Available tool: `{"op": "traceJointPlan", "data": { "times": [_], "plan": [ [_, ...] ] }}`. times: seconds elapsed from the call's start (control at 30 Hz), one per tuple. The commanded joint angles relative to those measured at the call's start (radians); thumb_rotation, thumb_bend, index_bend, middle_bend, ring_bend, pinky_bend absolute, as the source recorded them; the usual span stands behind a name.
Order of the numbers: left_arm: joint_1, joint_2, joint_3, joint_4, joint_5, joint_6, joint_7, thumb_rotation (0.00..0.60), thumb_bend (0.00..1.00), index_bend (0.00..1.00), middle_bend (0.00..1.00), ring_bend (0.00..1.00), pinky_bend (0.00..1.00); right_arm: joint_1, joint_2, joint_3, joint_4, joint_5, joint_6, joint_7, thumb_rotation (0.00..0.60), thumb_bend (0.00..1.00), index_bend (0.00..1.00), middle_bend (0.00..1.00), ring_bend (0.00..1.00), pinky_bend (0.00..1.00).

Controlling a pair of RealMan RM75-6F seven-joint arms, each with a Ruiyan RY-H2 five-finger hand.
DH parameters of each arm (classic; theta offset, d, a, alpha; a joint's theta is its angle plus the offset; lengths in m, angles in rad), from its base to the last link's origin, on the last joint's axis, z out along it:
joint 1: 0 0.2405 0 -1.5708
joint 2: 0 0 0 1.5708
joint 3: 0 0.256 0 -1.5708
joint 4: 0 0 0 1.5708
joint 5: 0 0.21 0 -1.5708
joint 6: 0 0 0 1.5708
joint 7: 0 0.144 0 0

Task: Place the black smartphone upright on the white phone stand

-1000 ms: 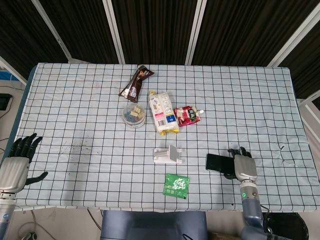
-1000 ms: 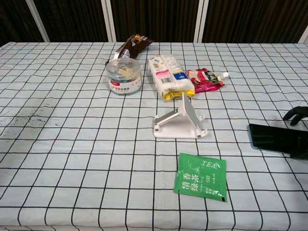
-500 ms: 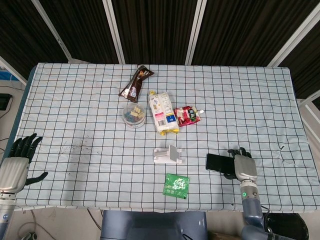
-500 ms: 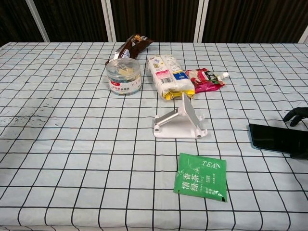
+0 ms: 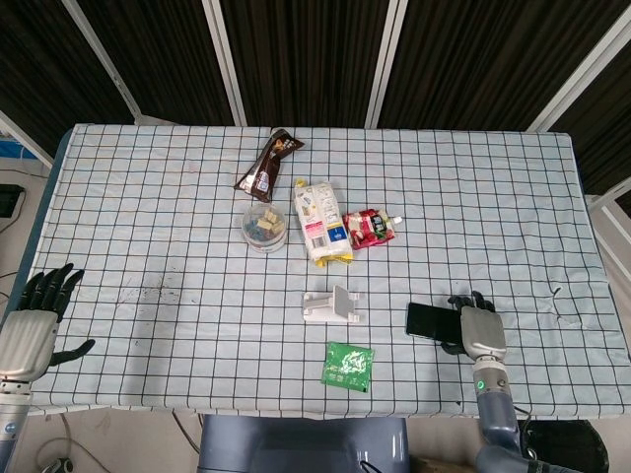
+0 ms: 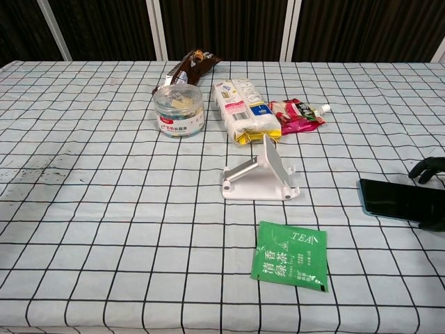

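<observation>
The black smartphone (image 5: 427, 320) is seen lying flat on the checked tablecloth (image 5: 148, 207), near the front edge at about four o'clock from the white phone stand (image 5: 331, 305) and apart from it. Its right end is covered by the right hand (image 5: 475, 325), whose dark fingers (image 5: 463, 301) are curled beside the phone's edge — not closed on the phone, as far as the head view shows; in the chest view only fingertips (image 6: 425, 167) at the frame's right border are visible beside the phone's dark slab. The stand is set upright on its base near the table's middle, its plate tilted back. At six o'clock from the stand, just beside it, a green tea sachet (image 6: 290, 255) is laid flat. At about twelve o'clock from the stand a yellow-edged white packet (image 5: 321, 222) is found, with a red pouch (image 5: 371, 227) at its right, a clear round tub (image 5: 264, 227) at its left, and a brown wrapper (image 5: 268, 165) beyond the tub. The left hand (image 5: 35, 315) is held off the table's front left corner — fingers spread, nothing in them.
</observation>
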Motion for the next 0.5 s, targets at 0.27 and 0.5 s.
{"op": "traceJointPlan", "data": {
  "times": [0.27, 0.5],
  "plan": [
    [-0.001, 0.001, 0.0, 0.0, 0.0, -0.001, -0.001, 0.6, 0.0, 0.0, 0.0, 0.0, 0.0, 0.001, -0.004, -0.004, 0.001, -0.011, 0.012, 0.01, 0.6, 0.25, 0.37, 0.36, 0.14, 0.14],
    [0.0, 0.002, 0.0, -0.002, -0.001, 0.0, -0.003, 0.6, 0.0, 0.0, 0.0, 0.0, 0.0, -0.001, -0.003, -0.008, 0.001, -0.019, 0.016, 0.019, 0.6, 0.25, 0.37, 0.37, 0.15, 0.14]
  ]
}}
